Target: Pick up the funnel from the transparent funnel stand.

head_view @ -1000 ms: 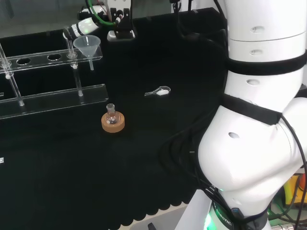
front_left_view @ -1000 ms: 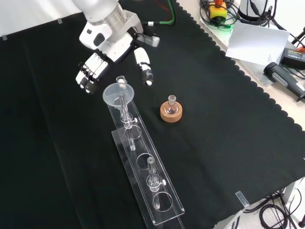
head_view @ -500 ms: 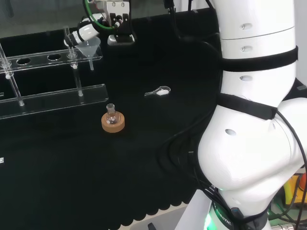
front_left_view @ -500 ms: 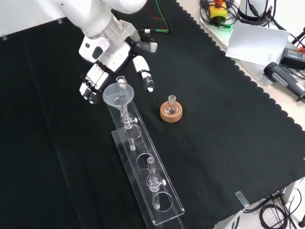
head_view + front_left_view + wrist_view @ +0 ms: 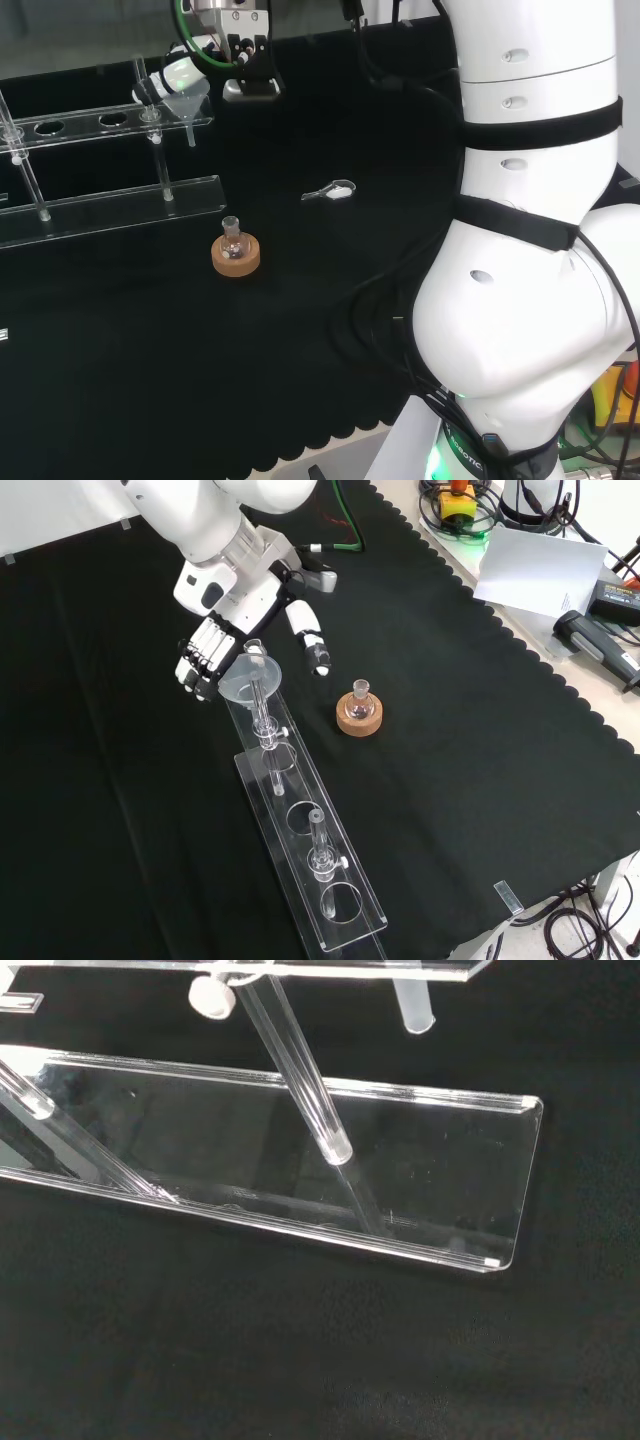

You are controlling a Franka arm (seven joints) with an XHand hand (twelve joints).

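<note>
A clear funnel (image 5: 247, 678) sits in the end hole of the transparent stand (image 5: 305, 852), its stem hanging through the top shelf. In the front view my hand (image 5: 232, 600) hovers just beyond it, open. The fingers (image 5: 201, 663) reach down at the funnel's left and the thumb (image 5: 312, 650) at its right, neither curled round it. In the head view the funnel (image 5: 188, 97) stands at the right end of the stand's shelf (image 5: 80, 124), with the thumb in front of its rim. The wrist view looks onto the stand's base plate (image 5: 440, 1190) and the funnel's stem tip (image 5: 414, 1007).
A small round flask on a cork ring (image 5: 359, 715) stands to the right of the stand in the front view, and nearer to me in the head view (image 5: 236, 252). A small clear scoop (image 5: 331, 191) lies on the cloth. Cables and boxes lie beyond the cloth's scalloped edge (image 5: 545, 665).
The hand has come down and closer to the funnel; its fingers and thumb now flank the rim. The funnel, stand and flask have not moved.
</note>
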